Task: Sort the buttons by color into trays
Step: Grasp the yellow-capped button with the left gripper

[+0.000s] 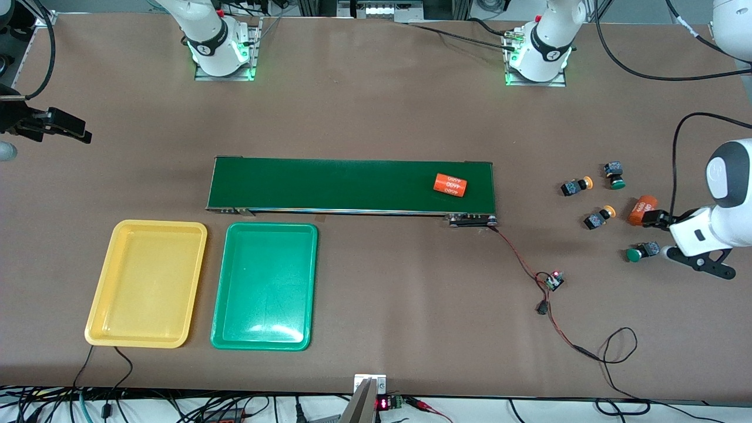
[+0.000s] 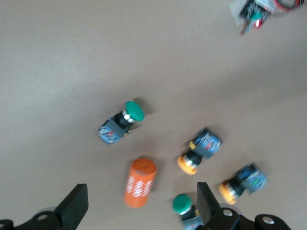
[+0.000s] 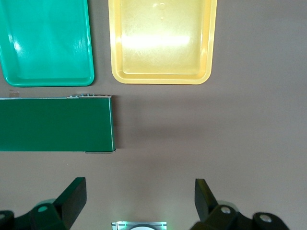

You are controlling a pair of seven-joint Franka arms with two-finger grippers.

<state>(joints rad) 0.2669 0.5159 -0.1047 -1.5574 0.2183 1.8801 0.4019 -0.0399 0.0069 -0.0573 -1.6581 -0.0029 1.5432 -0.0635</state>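
Left end effector (image 2: 139, 206) hangs wide over the buttons (image 1: 599, 219) (four, at the left arm's end); right end effector (image 3: 139, 201), also wide, waits; both trays (image 1: 147, 282) lie bare

Bright, even overhead light covers the table (image 1: 376, 117), with soft, short shadows. White glare patches sit on the floors of the yellow tray (image 3: 163, 40) and green tray (image 1: 264, 329). The left wrist view is motion-blurred, smearing the buttons (image 2: 122, 122). Green lamps glow at both arm bases.
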